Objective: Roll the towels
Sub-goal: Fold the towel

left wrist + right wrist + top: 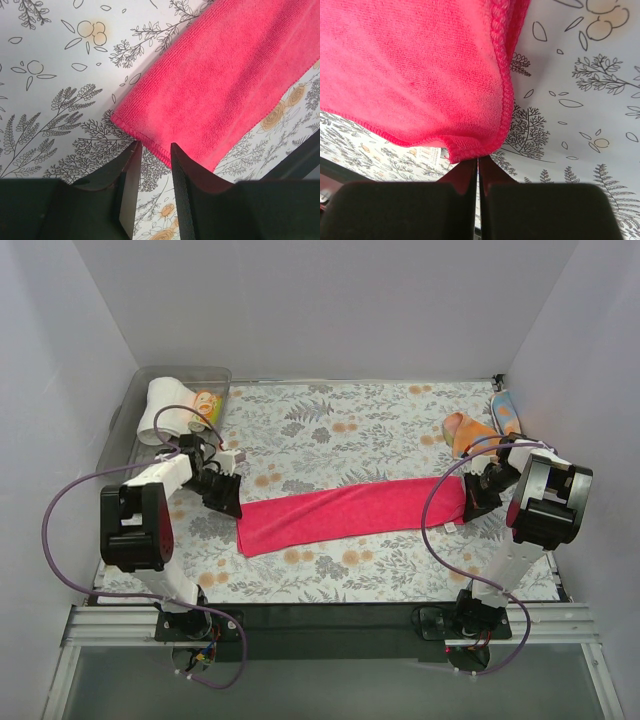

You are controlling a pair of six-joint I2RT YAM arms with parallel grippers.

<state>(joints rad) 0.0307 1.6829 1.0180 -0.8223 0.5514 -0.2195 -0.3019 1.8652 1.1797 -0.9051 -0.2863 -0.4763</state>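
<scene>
Top view. The magenta-red towel lies flat as a long strip across the middle of the floral-covered surface, running from left to right and angled slightly. The left claw is down at its left end and the right claw at its right end. At the back left a clear bin holds a white rolled towel. An orange towel lies loose at the back right, well apart from the strip.

Left wrist view. The left claw has its fingers apart, one on each side of the short end hem of the magenta-red towel. The near corner lies flat on the surface and nothing is gripped.

Right wrist view. The right claw has its fingers together. The towel's corner bunches into the tips, so it reads as clamped on that corner. The hem beside it curls up slightly. A small white label shows under the edge.

Step in hand, as I judge it: securing both ends of the flat strip, with no turn of roll formed yet. This towel's roll is not yet begun.

Next move calls for:
- bringing the left fingers together on the hem, taking the full thickness and not the covering beneath
- keeping the strip taut and square between the two claws
- folding one end over evenly so the first turn starts straight
</scene>
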